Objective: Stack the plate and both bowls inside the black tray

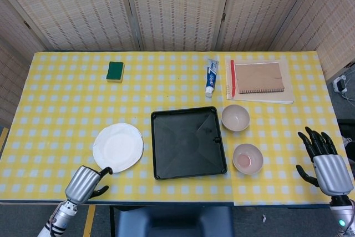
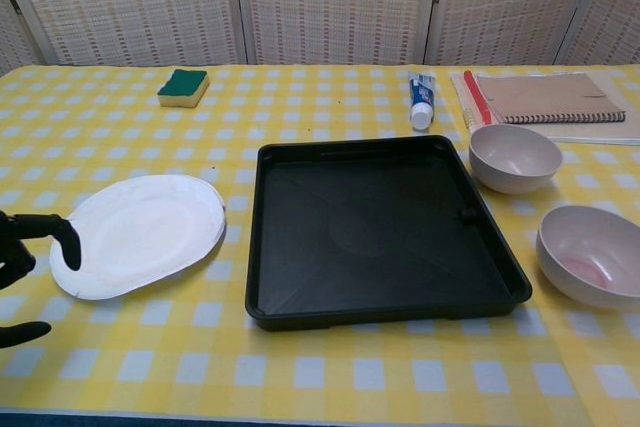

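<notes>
The white plate (image 1: 118,147) (image 2: 140,232) lies on the yellow checked cloth, left of the empty black tray (image 1: 188,142) (image 2: 380,227). Two beige bowls stand right of the tray: the far bowl (image 1: 235,117) (image 2: 514,157) and the near bowl (image 1: 247,159) (image 2: 592,253), which has a pink smear inside. My left hand (image 1: 86,183) (image 2: 25,262) is at the table's front edge, just off the plate's near-left rim, fingers apart and holding nothing. My right hand (image 1: 326,162) hovers at the front right corner, fingers spread, well right of the near bowl.
A green sponge (image 1: 115,71) sits at the back left. A toothpaste tube (image 1: 211,76), a red pen (image 1: 232,78) and a spiral notebook (image 1: 258,79) lie at the back right. Folding screens stand behind the table.
</notes>
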You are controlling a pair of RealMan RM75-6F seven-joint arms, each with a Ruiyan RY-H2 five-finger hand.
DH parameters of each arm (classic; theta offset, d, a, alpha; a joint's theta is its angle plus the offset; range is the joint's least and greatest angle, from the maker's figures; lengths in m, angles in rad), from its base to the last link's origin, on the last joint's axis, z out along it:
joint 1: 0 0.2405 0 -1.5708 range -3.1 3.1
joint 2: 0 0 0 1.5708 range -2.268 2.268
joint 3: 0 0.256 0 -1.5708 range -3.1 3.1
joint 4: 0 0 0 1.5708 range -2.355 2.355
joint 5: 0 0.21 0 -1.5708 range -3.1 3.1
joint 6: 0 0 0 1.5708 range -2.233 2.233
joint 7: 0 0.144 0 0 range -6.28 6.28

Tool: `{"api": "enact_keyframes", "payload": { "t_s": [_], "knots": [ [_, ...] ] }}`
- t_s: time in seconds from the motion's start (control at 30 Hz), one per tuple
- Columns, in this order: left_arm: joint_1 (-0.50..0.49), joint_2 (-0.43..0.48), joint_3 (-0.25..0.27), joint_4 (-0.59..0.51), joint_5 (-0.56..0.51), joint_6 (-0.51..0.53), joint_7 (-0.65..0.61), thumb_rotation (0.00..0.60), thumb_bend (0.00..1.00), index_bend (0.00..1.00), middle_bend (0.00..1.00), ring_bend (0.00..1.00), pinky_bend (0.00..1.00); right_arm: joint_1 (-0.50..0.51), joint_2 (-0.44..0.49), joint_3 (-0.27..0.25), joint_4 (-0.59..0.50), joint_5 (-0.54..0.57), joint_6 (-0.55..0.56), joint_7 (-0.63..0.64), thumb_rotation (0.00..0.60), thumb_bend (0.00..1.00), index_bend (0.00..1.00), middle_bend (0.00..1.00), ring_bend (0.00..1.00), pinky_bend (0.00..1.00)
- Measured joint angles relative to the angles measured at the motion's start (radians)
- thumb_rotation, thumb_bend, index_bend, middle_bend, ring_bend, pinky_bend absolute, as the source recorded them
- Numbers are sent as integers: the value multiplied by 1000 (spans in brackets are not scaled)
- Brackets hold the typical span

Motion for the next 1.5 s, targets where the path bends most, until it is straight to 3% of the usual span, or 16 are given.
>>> {"api": "enact_keyframes", "payload": {
  "t_s": [0.23,0.83,1.27,1.5],
  "knots": [
    [-20,-53,-25,22,-45,-28,28,600,325,466,1000,1000,1000,6,0,1,-6,6,-16,-11,600,344,0,0,0,0],
    [-37,-186,-49,76,-138,-68,77,600,331,460,1000,1000,1000,5,4,3,-5,5,-12,-1,600,344,0,0,0,0],
    [-52,-275,-79,172,-203,-87,99,600,330,465,1000,1000,1000,2,14,4,-6,-1,-4,19,600,344,0,0,0,0],
    [-54,-312,-87,229,-218,-69,95,600,346,514,1000,1000,1000,-1,16,4,-6,-5,4,23,600,344,0,0,0,0]
  ]
}}
